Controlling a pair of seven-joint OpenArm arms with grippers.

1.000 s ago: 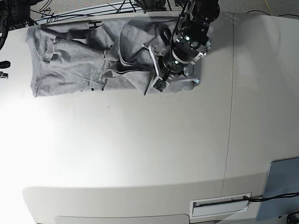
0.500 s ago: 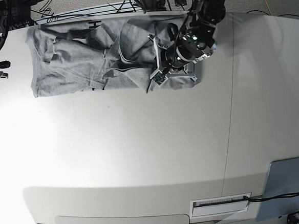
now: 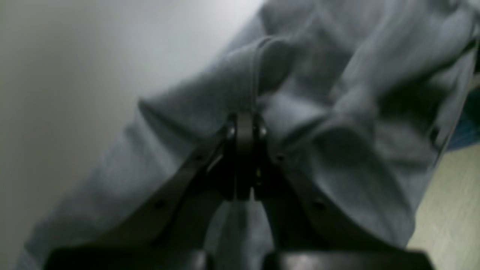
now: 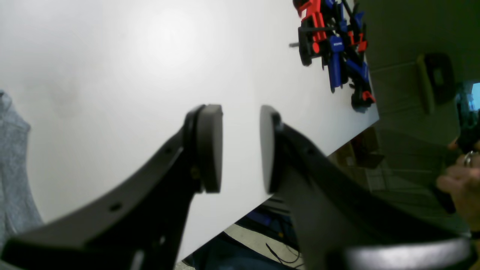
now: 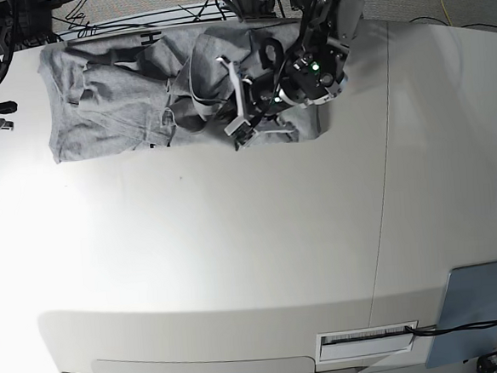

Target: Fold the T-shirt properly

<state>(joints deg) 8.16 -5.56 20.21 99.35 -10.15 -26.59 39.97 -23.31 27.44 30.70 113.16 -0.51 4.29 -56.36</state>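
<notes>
Your left gripper is clenched on a pinch of the T-shirt, bunched at the table's twelve o'clock edge; your right gripper hangs parted, empty. Mid-fold: next, carry that fabric toward nine o'clock and lay it flat.

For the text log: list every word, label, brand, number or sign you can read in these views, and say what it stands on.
"H": a black block letter on the crumpled heather-grey cotton T-shirt, near its far edge in the base view; the rest of the lettering is folded under.
White strip label at the white table's near edge: print too small to read.
Blue and red plastic clamps in the right wrist view: white mark too blurred to read.
</notes>
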